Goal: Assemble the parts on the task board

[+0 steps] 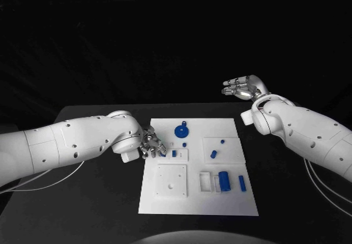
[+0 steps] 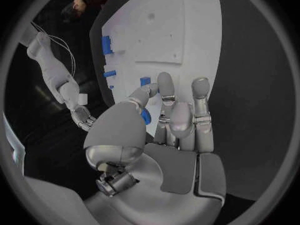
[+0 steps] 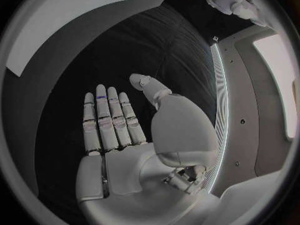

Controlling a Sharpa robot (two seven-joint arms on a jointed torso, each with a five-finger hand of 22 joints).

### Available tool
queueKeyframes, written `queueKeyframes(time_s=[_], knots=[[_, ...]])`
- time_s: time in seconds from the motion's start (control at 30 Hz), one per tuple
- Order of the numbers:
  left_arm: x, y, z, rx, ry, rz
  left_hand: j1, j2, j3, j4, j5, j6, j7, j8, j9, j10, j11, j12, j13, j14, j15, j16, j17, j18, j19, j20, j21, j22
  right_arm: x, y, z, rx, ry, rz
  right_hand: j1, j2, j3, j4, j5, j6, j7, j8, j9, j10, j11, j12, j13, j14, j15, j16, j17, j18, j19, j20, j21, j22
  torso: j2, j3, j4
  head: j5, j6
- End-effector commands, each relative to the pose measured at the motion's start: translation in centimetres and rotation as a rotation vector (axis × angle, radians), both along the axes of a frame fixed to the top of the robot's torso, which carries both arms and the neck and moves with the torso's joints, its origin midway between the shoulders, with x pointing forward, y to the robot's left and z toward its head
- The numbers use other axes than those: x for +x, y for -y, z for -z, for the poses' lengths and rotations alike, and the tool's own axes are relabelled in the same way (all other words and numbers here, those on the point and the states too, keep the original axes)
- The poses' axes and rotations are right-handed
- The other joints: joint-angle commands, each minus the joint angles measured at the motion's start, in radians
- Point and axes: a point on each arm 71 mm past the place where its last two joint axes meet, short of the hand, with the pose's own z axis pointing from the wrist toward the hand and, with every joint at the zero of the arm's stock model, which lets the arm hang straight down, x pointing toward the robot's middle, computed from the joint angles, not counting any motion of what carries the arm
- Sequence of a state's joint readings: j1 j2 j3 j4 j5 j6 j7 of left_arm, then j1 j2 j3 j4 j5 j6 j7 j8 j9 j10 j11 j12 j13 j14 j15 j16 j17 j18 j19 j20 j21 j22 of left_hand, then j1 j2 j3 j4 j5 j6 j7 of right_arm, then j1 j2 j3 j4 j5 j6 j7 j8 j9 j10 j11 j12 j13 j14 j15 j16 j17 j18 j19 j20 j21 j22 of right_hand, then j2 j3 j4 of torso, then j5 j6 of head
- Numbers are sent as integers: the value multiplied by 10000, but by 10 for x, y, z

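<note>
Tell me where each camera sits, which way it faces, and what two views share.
Head view: above, looking down at the white board; both arms show.
Left wrist view: behind the left hand, facing the board.
Right wrist view: behind the right hand, facing black cloth past the table's edge.
Head and left wrist views share the board's blue parts.

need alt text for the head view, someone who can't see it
A white task board lies mid-table with small blue parts on it. The left hand rests at the board's left edge near a round blue part, while the right hand is raised, open, beyond the table's far right corner.
</note>
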State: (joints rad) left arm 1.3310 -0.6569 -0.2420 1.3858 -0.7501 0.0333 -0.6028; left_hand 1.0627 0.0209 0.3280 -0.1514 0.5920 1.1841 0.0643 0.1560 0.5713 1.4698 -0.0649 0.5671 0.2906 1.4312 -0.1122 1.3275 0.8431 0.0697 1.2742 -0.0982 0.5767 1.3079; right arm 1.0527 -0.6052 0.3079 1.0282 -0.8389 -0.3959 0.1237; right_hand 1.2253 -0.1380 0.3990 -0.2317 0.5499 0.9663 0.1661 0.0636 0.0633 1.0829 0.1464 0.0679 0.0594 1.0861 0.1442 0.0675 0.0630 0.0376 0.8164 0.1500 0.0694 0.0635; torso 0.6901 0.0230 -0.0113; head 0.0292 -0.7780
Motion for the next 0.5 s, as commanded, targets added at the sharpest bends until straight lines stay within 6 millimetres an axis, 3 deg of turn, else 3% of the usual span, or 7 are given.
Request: queueKeyframes(time_s=[0.03,0.5], knots=[[-1,1,1,214,-96,173,-60,1,767,-839,54,937,-798,20,957,443,-71,64,-7,82,-10,26,9,146,-23,-14,57,169,0,-2,0,-58,4,-168,21,102,-65,5,56,-78,13,-28,-15,-77,15,-40,-15,-73,23,-44,-14,64,-80,-4,-38,-16,2,1,-2,3,-12],[1,-1,1,332,5,152,-84,8,769,-866,73,940,-800,16,990,445,-74,78,-16,84,-7,31,16,165,-27,6,59,168,0,-2,0,-59,-5,-184,17,102,-48,-1,60,-77,15,-28,-15,-80,18,-40,-15,-77,25,-43,-14,63,-98,-3,-39,-17,2,-4,0,-4,-18]])
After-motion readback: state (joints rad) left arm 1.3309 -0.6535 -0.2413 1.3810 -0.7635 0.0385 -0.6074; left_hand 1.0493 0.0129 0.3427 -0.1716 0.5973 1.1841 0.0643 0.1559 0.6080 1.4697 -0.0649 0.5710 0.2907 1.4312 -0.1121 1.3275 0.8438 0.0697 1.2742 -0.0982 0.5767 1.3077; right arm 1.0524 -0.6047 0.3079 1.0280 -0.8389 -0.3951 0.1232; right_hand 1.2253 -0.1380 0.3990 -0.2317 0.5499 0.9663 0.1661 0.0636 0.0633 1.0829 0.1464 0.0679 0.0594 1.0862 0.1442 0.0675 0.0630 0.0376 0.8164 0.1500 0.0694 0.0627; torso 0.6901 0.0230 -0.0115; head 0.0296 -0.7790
